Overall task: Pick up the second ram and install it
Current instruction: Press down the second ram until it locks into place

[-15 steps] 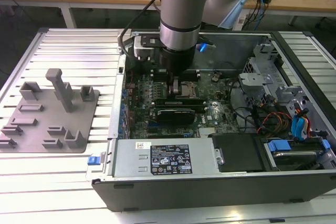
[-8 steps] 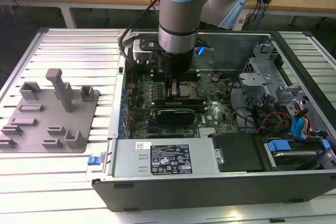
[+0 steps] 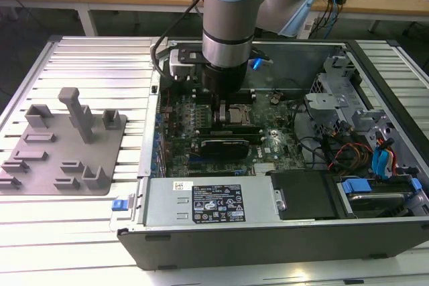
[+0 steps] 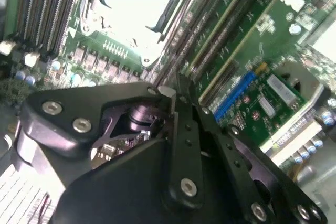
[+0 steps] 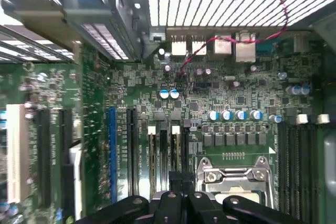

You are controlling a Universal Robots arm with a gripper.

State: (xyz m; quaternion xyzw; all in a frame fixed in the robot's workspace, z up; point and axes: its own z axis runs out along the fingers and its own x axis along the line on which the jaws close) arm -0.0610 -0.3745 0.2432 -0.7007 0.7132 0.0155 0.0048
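Observation:
My gripper [image 3: 218, 106] reaches down into the open computer case [image 3: 268, 232], over the memory slots beside the CPU socket [image 3: 238, 113]. In the first wrist view the gripper [image 5: 176, 184] is shut on the top edge of the second ram [image 5: 176, 150]. The ram is a thin stick seen edge-on, standing in a slot that ends at a white clip. Next to it runs another slot [image 5: 152, 150] with its own white clip. In the second wrist view the gripper [image 4: 173, 95] sits pressed together right above the long slots [image 4: 210, 30]. The socket [image 5: 233, 174] lies close beside them.
A grey fixture plate [image 3: 64, 149] with upright blocks lies outside the case on the exterior view's left. A black expansion card [image 3: 224, 144] stands just in front of the gripper. Drive bays and cables [image 3: 362, 138] fill the case's right side. Empty dark slots [image 5: 296, 161] lie past the socket.

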